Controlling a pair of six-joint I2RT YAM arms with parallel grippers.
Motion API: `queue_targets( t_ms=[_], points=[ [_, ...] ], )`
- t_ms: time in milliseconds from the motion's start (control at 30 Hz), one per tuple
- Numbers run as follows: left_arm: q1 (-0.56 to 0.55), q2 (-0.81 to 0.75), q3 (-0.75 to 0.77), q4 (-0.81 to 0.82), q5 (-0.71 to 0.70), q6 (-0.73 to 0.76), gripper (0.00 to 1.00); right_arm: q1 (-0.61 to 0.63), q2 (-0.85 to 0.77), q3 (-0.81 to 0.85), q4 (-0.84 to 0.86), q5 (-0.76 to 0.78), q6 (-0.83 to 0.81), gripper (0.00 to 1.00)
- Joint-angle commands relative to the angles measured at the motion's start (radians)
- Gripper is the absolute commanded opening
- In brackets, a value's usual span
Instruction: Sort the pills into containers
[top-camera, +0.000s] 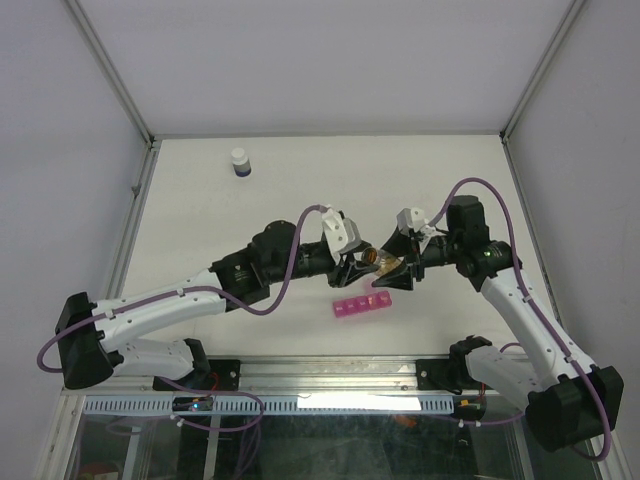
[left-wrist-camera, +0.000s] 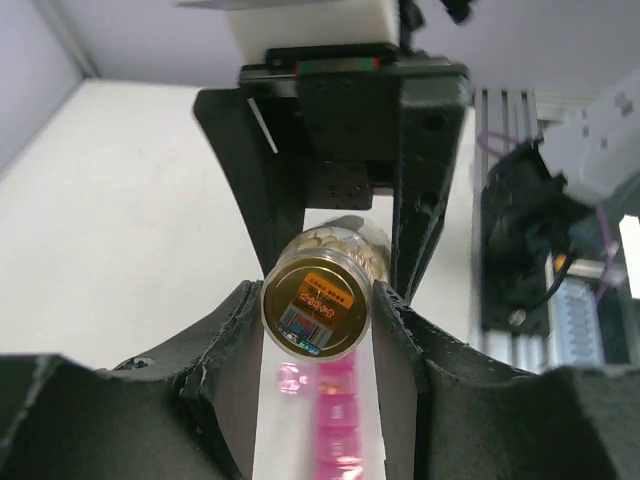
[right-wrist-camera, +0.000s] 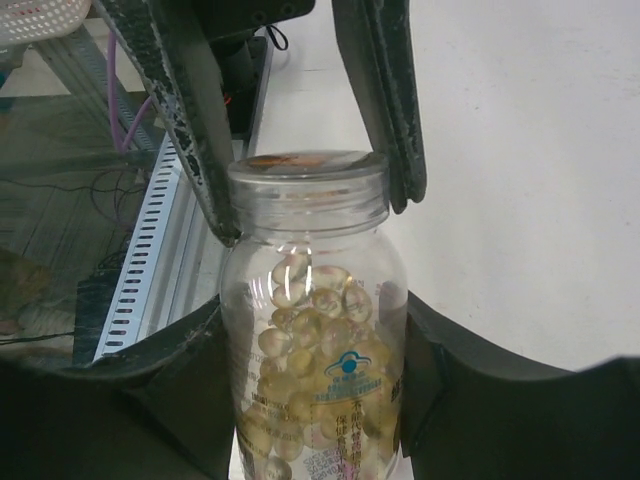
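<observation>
A clear pill bottle (top-camera: 384, 262) full of yellow softgel pills (right-wrist-camera: 320, 330) is held in the air between my two grippers. My right gripper (right-wrist-camera: 312, 312) is shut on the bottle's body (right-wrist-camera: 312, 400). My left gripper (left-wrist-camera: 315, 302) is shut on its gold cap (left-wrist-camera: 314, 308), which also shows in the right wrist view (right-wrist-camera: 305, 168). In the top view the left gripper (top-camera: 356, 266) and right gripper (top-camera: 398, 270) face each other. The pink pill-box strip (top-camera: 362, 305) lies on the table just below the bottle. In the left wrist view it (left-wrist-camera: 340, 425) shows one lid (left-wrist-camera: 289, 378) flipped open.
A dark bottle with a white cap (top-camera: 239, 162) stands at the far left of the white table (top-camera: 300, 190). A metal rail (top-camera: 330, 375) runs along the near edge between the arm bases. Walls enclose the table on the left, back and right.
</observation>
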Motion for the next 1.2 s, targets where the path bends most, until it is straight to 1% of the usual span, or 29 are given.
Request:
queue_targets(
  t_ms=[0, 67, 133, 167, 200, 233, 267, 300, 333, 433, 500, 600, 733, 767, 800, 867, 900, 933, 967, 1067, 1167],
  points=[
    [0.023, -0.018, -0.030, -0.076, 0.492, 0.437, 0.23, -0.008, -0.012, 0.044, 0.057, 0.016, 0.027, 0.00],
    [0.093, -0.001, -0.022, -0.106, 0.629, 0.533, 0.24, -0.008, -0.012, 0.045, 0.057, 0.016, 0.027, 0.00],
    [0.170, 0.032, 0.002, -0.119, 0.751, 0.590, 0.37, -0.009, -0.011, 0.044, 0.058, 0.017, 0.027, 0.00],
    [0.200, 0.049, 0.026, -0.119, 0.784, 0.596, 0.46, -0.009, -0.011, 0.044, 0.058, 0.018, 0.027, 0.00],
    [0.220, 0.065, 0.036, -0.116, 0.788, 0.597, 0.59, -0.008, -0.011, 0.044, 0.058, 0.019, 0.027, 0.00],
    [0.230, 0.073, 0.046, -0.096, 0.758, 0.587, 0.71, -0.009, -0.011, 0.044, 0.058, 0.019, 0.027, 0.00],
    [0.231, 0.067, 0.031, -0.033, 0.687, 0.552, 0.83, -0.008, -0.011, 0.044, 0.059, 0.020, 0.027, 0.00],
    [0.232, 0.058, 0.000, 0.059, 0.584, 0.494, 0.95, -0.009, -0.011, 0.044, 0.058, 0.020, 0.027, 0.00],
    [0.232, 0.027, -0.046, 0.153, 0.533, 0.453, 0.99, -0.007, -0.011, 0.044, 0.058, 0.020, 0.028, 0.00],
    [0.236, -0.060, -0.196, 0.414, 0.449, 0.338, 0.99, -0.009, -0.011, 0.044, 0.057, 0.019, 0.026, 0.00],
    [0.238, -0.106, -0.252, 0.479, 0.425, 0.273, 0.99, -0.008, -0.010, 0.045, 0.057, 0.019, 0.026, 0.00],
    [0.239, -0.158, -0.283, 0.481, 0.380, 0.107, 0.99, -0.008, -0.009, 0.044, 0.057, 0.019, 0.024, 0.00],
    [0.238, -0.196, -0.299, 0.485, 0.330, -0.203, 0.99, -0.009, -0.008, 0.045, 0.057, 0.020, 0.026, 0.00],
    [0.238, -0.203, -0.296, 0.487, 0.306, -0.312, 0.98, -0.008, -0.008, 0.045, 0.058, 0.023, 0.026, 0.00],
    [0.237, -0.208, -0.295, 0.488, 0.286, -0.384, 0.96, -0.008, -0.008, 0.044, 0.058, 0.022, 0.026, 0.00],
    [0.238, -0.214, -0.290, 0.477, 0.218, -0.504, 0.92, -0.008, -0.006, 0.044, 0.058, 0.023, 0.026, 0.00],
    [0.237, -0.216, -0.280, 0.442, 0.170, -0.556, 0.89, -0.007, -0.005, 0.044, 0.058, 0.022, 0.027, 0.00],
    [0.234, -0.214, -0.263, 0.395, 0.132, -0.580, 0.85, -0.008, -0.005, 0.044, 0.058, 0.023, 0.028, 0.00],
    [0.224, -0.210, -0.243, 0.340, 0.095, -0.585, 0.83, -0.009, -0.006, 0.043, 0.059, 0.023, 0.027, 0.00],
    [0.164, -0.183, -0.182, 0.216, -0.018, -0.552, 0.82, -0.011, -0.006, 0.043, 0.061, 0.022, 0.029, 0.00],
    [0.110, -0.137, -0.115, 0.138, -0.071, -0.521, 0.82, -0.011, -0.005, 0.042, 0.061, 0.023, 0.030, 0.00]
  ],
)
